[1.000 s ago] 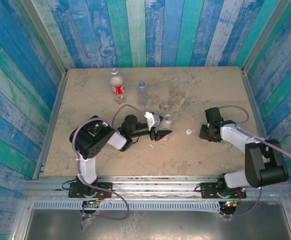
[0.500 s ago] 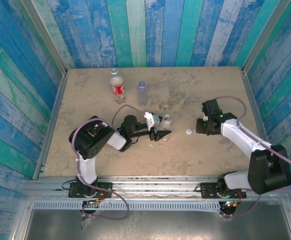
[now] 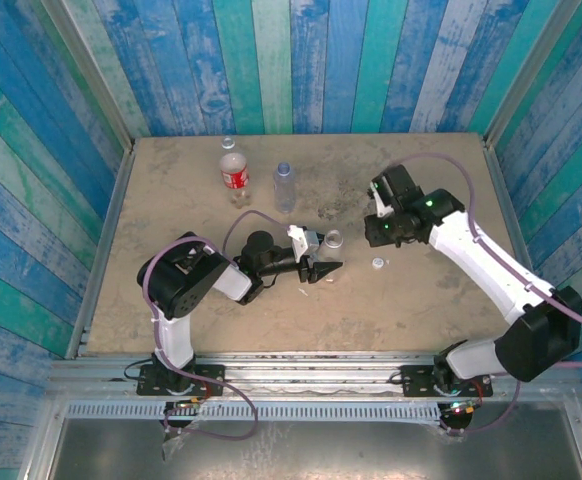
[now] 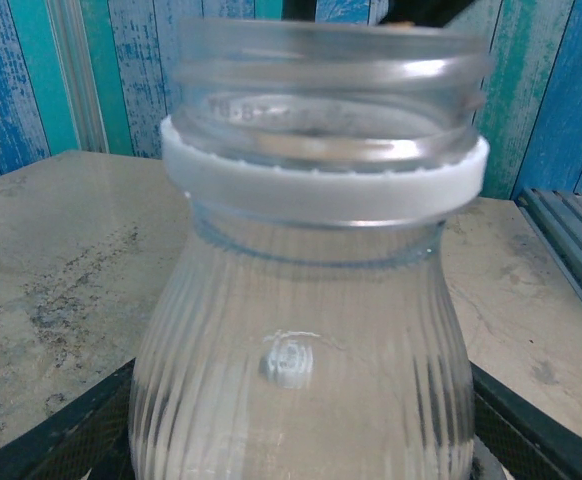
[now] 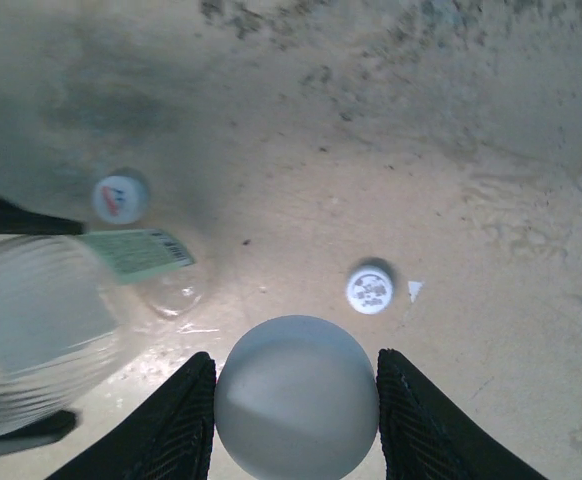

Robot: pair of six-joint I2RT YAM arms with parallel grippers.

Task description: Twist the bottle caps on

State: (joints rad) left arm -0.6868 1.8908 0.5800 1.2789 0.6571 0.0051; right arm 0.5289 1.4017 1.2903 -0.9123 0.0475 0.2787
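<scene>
One bottle cap (image 5: 296,405) sits pinched in the right end effector (image 5: 295,365).

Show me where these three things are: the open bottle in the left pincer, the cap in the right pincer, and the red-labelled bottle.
open bottle (image 4: 301,340): left wrist view, ribbed clear body.
cap (image 5: 296,395): right wrist view, middle of its round top.
red-labelled bottle (image 3: 234,179): top external view, red label.

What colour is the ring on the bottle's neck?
The ring is white, clearest in the left wrist view.
</scene>
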